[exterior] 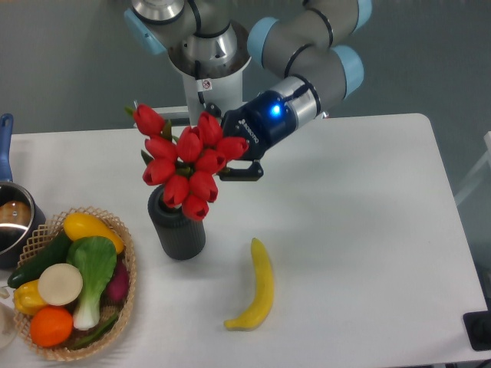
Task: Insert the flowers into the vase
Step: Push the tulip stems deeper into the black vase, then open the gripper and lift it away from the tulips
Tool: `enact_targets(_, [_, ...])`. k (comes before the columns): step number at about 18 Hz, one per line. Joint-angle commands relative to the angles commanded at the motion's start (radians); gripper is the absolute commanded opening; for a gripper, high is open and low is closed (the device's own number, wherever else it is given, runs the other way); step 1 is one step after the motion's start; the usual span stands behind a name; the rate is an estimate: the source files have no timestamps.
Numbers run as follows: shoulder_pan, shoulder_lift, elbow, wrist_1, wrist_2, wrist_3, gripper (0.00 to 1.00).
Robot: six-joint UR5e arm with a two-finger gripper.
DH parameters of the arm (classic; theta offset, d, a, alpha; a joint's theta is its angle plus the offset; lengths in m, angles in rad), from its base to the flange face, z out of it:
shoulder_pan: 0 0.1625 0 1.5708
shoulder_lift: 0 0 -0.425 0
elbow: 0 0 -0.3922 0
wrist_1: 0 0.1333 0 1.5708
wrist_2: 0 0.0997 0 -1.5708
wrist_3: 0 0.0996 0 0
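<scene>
Hanging over the mouth of the dark grey ribbed vase left of the white table's centre, the bunch of red tulips is gripped by the two-finger gripper. Insertion is judged barely begun; lowering and release remain.

Red buds with green leaves are shown on the flowers at upper centre, above the dark grey ribbed vase. A yellow banana is seen on the white table, lower centre.
</scene>
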Motion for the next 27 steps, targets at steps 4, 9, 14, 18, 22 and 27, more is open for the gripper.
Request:
enact_targets(4, [-0.021, -0.009, -0.046, 0.000, 0.009, 0.055, 0.10])
enact_targets(9, [-0.040, 0.015, -0.126, 0.002, 0.038, 0.112, 0.20])
enact_targets(14, [-0.057, 0.029, -0.150, 0.000, 0.083, 0.126, 0.94])
enact_targets(18, [-0.058, 0.023, -0.152, 0.000, 0.107, 0.126, 1.00])
enact_targets(22, [-0.052, 0.024, -0.152, 0.000, 0.164, 0.128, 1.00])
enact_targets(27, [-0.002, 0.037, -0.141, 0.000, 0.190, 0.128, 1.00])
